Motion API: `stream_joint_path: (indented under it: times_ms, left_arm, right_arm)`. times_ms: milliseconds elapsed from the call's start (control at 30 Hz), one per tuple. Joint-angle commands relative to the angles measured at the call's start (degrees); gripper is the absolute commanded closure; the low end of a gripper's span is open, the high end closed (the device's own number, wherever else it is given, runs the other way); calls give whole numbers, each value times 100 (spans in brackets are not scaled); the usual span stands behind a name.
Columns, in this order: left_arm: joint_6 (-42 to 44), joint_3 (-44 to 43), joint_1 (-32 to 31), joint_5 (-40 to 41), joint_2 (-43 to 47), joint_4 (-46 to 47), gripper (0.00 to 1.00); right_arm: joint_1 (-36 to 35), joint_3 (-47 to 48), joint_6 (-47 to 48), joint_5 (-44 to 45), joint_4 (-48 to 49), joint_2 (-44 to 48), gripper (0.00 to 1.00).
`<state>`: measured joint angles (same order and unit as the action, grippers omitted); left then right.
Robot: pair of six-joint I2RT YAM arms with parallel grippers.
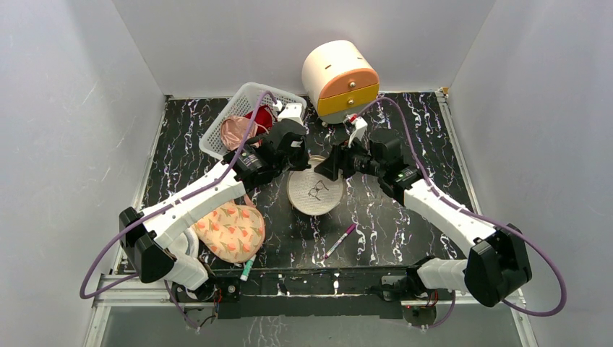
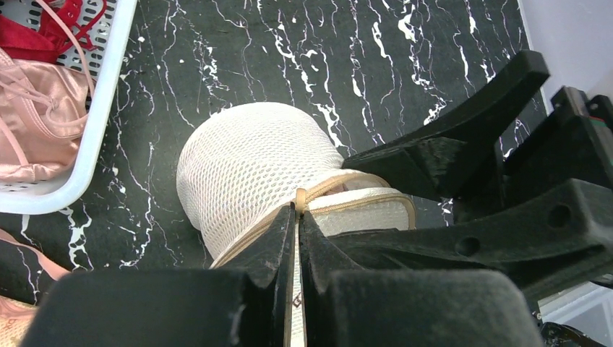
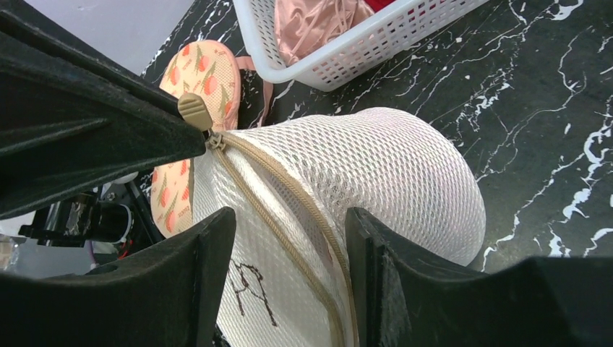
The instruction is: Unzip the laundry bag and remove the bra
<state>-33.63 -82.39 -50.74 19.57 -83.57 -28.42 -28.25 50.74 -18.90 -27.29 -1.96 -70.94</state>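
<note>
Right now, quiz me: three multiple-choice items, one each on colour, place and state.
1. The basket is: A white, B blue, C black.
2. The laundry bag is: A in the basket, B above the table between the left gripper and right gripper, C under the basket.
3. The left gripper is: A open above the bag, B shut on nothing, C shut on the laundry bag's zip rim.
A: its lattice walls are white. B: it is held above the tabletop, a gripper each side. C: its jaws pinch the tan zip tape.
</note>
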Motion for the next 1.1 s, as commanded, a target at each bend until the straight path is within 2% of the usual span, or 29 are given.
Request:
stream_joint_path:
  times_ms: [0,233,433,633,900,967,1067]
  left_arm:
    - [47,-24,18,-139,131,169,100]
    - [67,-17,16,-200,111,171,100]
    - [68,16,20,-51,162,144,100]
    - [62,89,18,288,325,171,100]
    - [47,176,28,679,491,108,100]
    - [55,188,39,713,495,101,100]
    - [86,180,60,662,491,117,100]
  right_arm:
    - [-57,347,-62,-293,560,-85,47]
    - [-67,279,-175,-161,626,-83,60]
    - [-67,-69,-423,887,626,371,82]
    - [-67,-523,-722,1580,661,804,97]
    - [-64,-1074,-969,1970,721,1270,98]
    - [-62,-1149,-999,1940,723,1301,94]
    - [-67,-1182,-898,1733,716,1243,82]
